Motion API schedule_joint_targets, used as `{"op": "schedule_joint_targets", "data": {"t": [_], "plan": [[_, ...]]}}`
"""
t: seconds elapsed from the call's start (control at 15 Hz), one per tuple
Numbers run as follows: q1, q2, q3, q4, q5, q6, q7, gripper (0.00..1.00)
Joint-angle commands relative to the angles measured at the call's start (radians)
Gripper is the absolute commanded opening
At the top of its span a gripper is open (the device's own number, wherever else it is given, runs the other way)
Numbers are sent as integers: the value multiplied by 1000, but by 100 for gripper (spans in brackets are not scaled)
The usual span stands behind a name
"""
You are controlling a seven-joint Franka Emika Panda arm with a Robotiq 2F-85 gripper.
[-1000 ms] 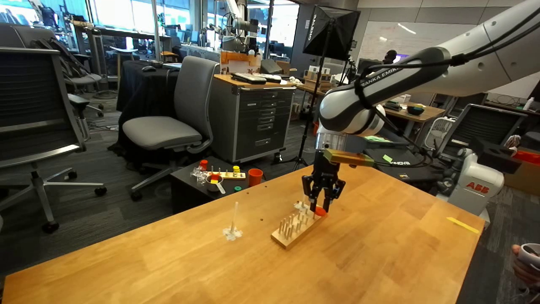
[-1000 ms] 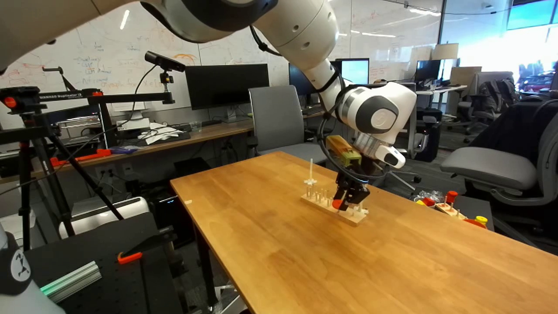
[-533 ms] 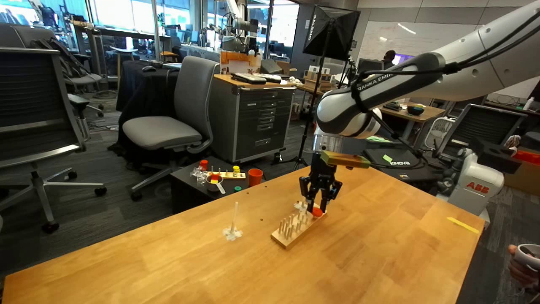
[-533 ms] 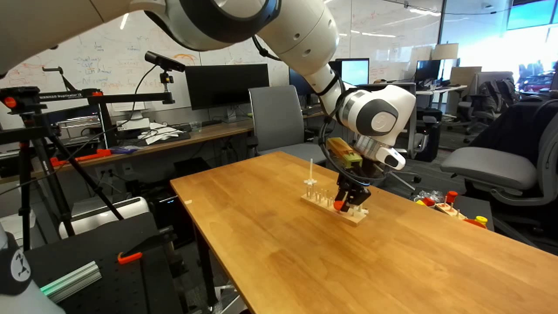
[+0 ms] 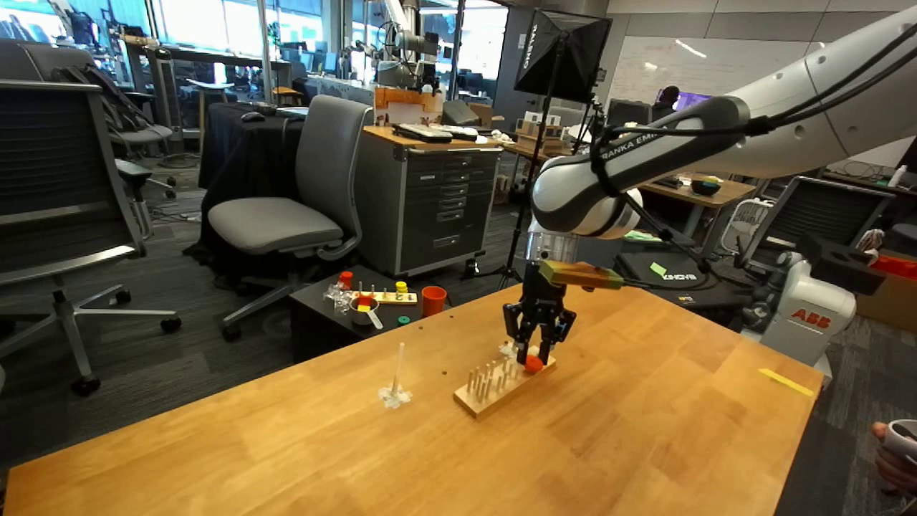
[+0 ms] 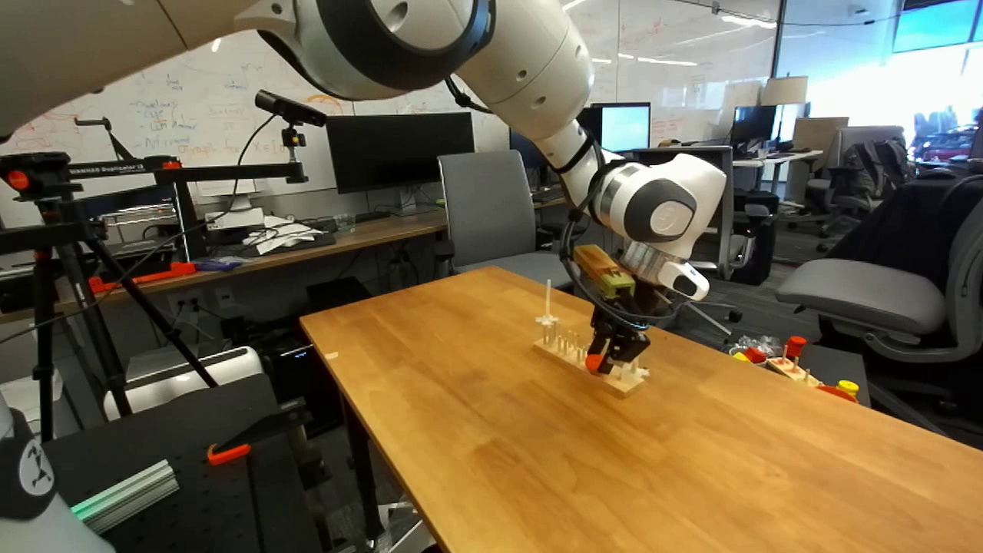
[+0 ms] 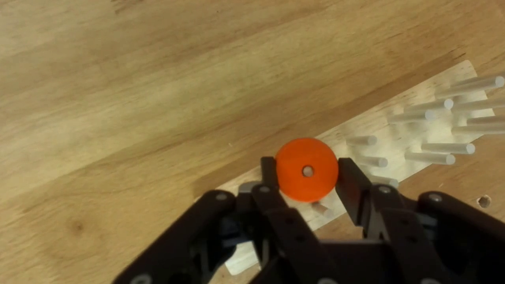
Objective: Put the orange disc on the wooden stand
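Note:
The orange disc [image 5: 533, 365] is pinched between the two fingertips of my gripper [image 5: 533, 355]. It also shows in an exterior view [image 6: 593, 363] and, face up, in the wrist view [image 7: 307, 186]. A round peg end shows in its centre hole; I cannot tell whether the peg is through it. The wooden stand [image 5: 478, 408], a long pale board with several upright pegs, lies right below the gripper and also shows in an exterior view [image 6: 623, 384]. In the wrist view the disc overlaps the board [image 7: 375, 123]. The gap between disc and board is hidden.
A thin upright rod on a white taped base [image 5: 398, 373] stands on the wooden table [image 5: 322, 444]. Another taped base [image 5: 508, 350] is close behind the gripper. A low black side table beyond the edge holds an orange cup [image 5: 433, 301] and small coloured parts.
The gripper and disc have moved left and slightly down in an exterior view, along the stand. The stand has shifted slightly in the last half second. The disc stays between the fingertips.

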Motion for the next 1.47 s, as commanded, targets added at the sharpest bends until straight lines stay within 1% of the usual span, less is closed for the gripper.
{"op": "schedule_joint_targets", "data": {"t": [0.0, 0.07, 0.13, 0.2, 0.27, 0.4, 0.53, 0.6, 1.0, 1.4], "plan": [[6, 29, 0, 49, -10, -30, 6, 17], [6, 30, -1, 47, -10, -30, 7, 17], [6, 30, -2, 46, -12, -35, 6, 27], [5, 29, -1, 45, -10, -32, 8, 67], [5, 26, -3, 42, -12, -36, 7, 68], [1, 12, -2, 31, -9, -40, 5, 81], [-1, -13, 0, 10, -8, -41, 0, 98], [-3, -37, 0, -10, -7, -40, -4, 100], [-14, -185, -7, -114, -5, -38, -7, 100], [-5, -353, -10, -268, -7, -23, -17, 100]]}}
